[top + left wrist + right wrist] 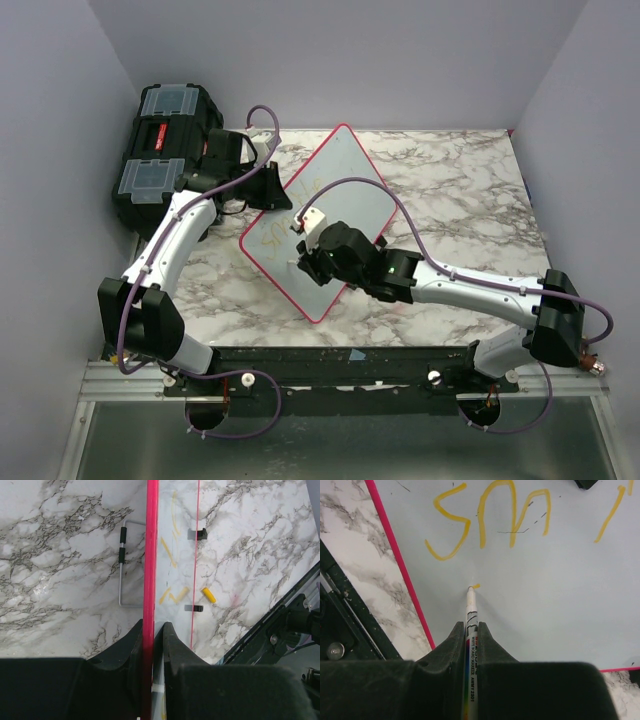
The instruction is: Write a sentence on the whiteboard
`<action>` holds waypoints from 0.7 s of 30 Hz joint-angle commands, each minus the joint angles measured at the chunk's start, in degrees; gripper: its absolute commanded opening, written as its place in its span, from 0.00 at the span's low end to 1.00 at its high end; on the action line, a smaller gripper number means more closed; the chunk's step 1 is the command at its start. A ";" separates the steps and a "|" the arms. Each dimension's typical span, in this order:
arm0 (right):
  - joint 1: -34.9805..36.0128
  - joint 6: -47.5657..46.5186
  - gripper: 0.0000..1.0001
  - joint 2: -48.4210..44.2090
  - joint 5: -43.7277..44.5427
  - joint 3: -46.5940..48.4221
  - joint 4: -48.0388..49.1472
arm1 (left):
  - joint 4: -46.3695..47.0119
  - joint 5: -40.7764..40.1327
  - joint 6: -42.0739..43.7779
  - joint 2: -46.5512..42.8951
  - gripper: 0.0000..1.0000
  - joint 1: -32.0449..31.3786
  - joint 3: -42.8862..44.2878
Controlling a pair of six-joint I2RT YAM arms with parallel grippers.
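The whiteboard (345, 180), white with a pink-red frame, lies tilted on the marble table. My left gripper (278, 200) is shut on its left edge; in the left wrist view the pink frame (150, 555) runs between the jaws of the left gripper (152, 630). My right gripper (303, 262) hovers over the board's near part, shut on a white marker (471, 615). The marker's tip touches the whiteboard (545, 605) beside a short fresh yellow dash. The sentence (490, 520) shows as yellow letters above the tip. The right gripper (471, 627) clamps the marker's barrel.
A black toolbox (165, 150) stands at the back left, close behind the left arm. A wire bracket (122, 565) and a small yellow piece (208, 595) lie on the table by the board. A black rail (350, 355) runs along the table's near edge.
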 commanded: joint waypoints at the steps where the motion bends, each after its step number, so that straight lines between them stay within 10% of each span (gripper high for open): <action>1: 0.84 -0.37 0.01 1.34 -3.92 1.06 -0.28 | -1.23 -7.07 4.67 1.17 0.00 -0.06 0.63; 21: 0.95 1.64 0.01 1.03 6.77 -1.64 -1.64 | -1.35 -7.24 4.65 0.58 0.00 -0.15 0.28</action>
